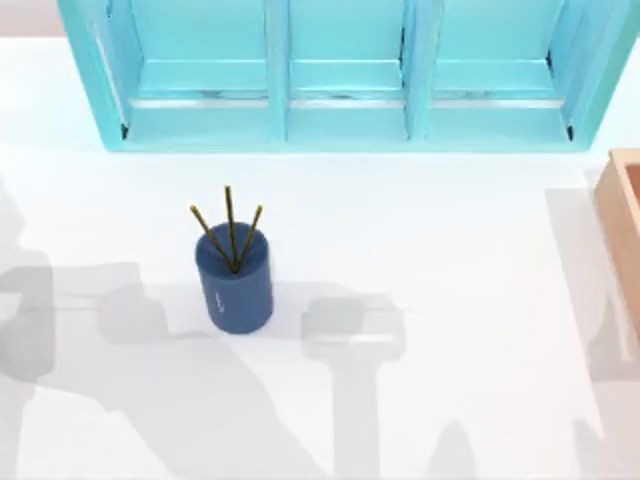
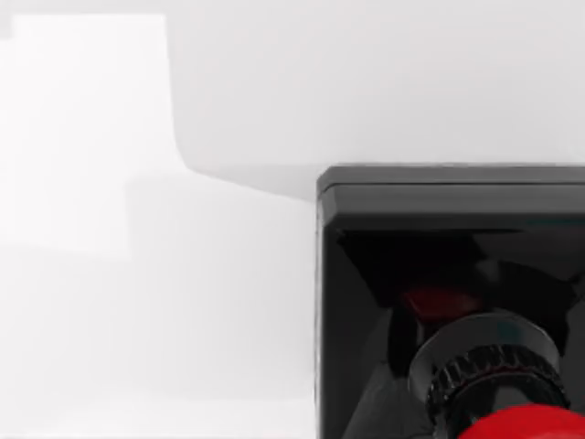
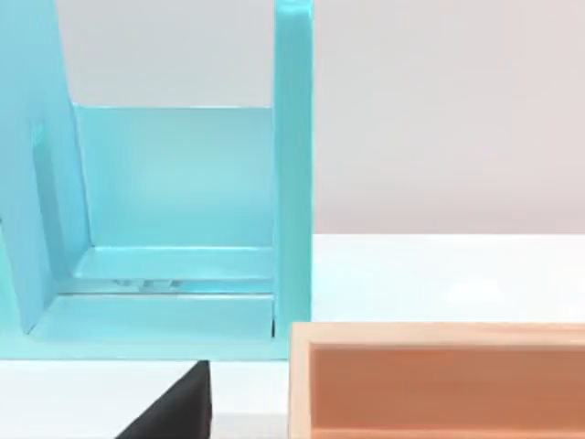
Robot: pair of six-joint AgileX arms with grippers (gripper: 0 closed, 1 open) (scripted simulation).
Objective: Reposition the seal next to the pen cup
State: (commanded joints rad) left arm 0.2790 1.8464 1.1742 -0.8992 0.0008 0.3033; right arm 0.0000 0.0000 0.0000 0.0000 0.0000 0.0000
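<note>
The pen cup [image 1: 235,280], a dark blue cylinder with three yellow-brown pencils in it, stands upright on the white table left of centre in the top view. The seal [image 2: 448,302] sits very close in the left wrist view: its black square block faces the camera, with a knurled black collar and the red knob [image 2: 526,425] at the picture's edge. In the right wrist view a black wedge [image 3: 174,412] pokes in at the edge, and I cannot tell what it belongs to.
A light blue shelf unit [image 1: 345,75] with three bays runs along the back of the table. A peach-coloured open box [image 1: 622,225] stands at the right edge, also close in the right wrist view [image 3: 439,380]. Grey arm shadows lie across the table's front.
</note>
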